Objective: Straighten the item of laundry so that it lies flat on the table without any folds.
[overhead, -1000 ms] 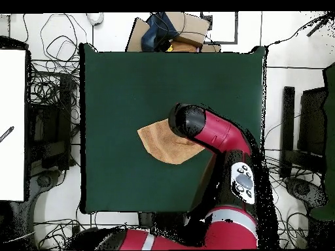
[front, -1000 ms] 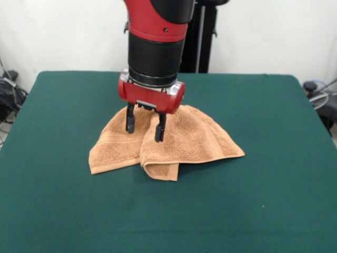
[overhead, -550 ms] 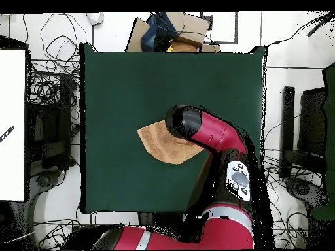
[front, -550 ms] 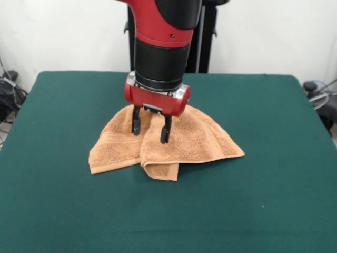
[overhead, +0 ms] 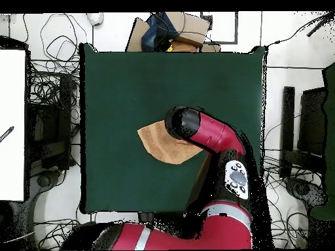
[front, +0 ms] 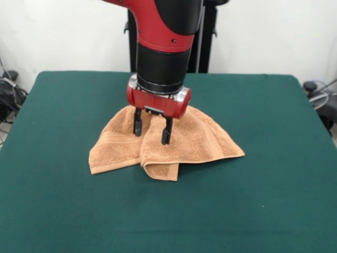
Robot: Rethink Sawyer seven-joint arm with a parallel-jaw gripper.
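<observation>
- The table (front: 274, 158), covered in dark green cloth, carries everything.
- The towel (front: 195, 139) lies near the table's middle, rumpled (one corner doubled under at its front edge).
- The hand (front: 151, 132) hangs over the towel's upper part, fingers spread apart and gripping nothing.

Red-black arm (front: 160, 37), black-fingered tool (front: 152, 136).

Even, bright diffuse light, no glare on the table (front: 274, 158). Soft short shadow under the towel (front: 195, 139) at its near folded edge, so light comes from above. Front view is sharp, towel texture resolves; white wall behind the table is near blown out.
</observation>
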